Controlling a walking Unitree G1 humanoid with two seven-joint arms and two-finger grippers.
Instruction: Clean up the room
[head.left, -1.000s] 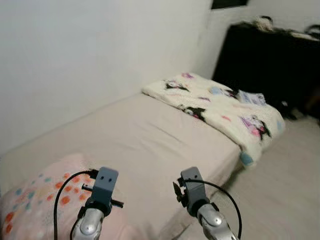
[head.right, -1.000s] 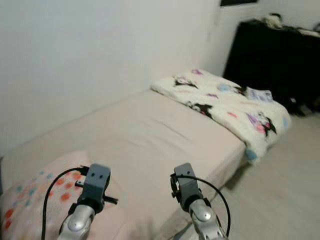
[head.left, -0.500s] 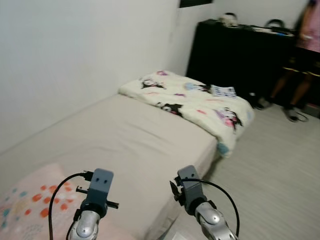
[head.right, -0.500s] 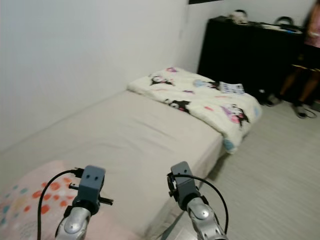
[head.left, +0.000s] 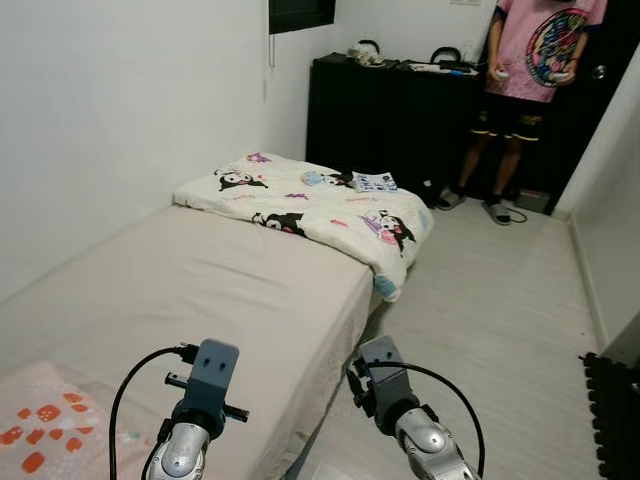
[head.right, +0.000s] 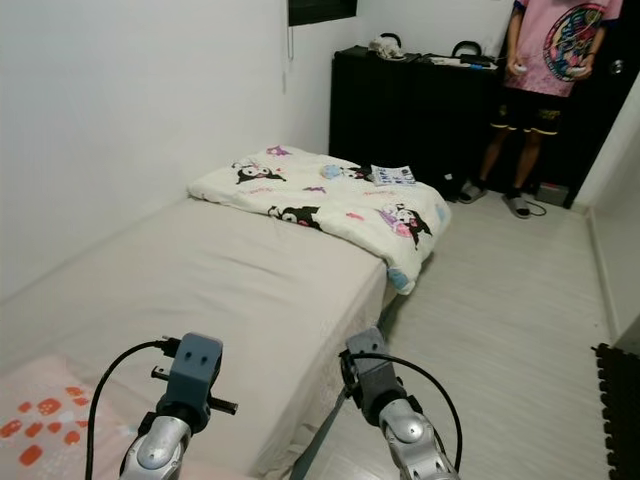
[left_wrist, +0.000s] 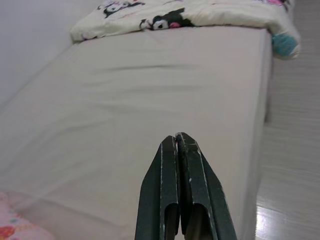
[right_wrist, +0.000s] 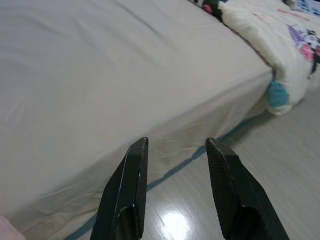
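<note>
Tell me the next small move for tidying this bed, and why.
Probably step forward along the bed toward the blanket. It lies bunched at the far end, one corner hanging over the edge, with a booklet on top. Both hands are empty and well short of it: the left hand shut, the right hand open.

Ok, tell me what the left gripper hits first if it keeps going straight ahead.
Probably the beige mattress: the left gripper, fingers shut, points along it toward the cartoon-print blanket. Depth is unclear.

Home bedrm, bed (head.left: 200, 290), cartoon blanket (head.left: 320, 205), dresser (head.left: 390, 110)
</note>
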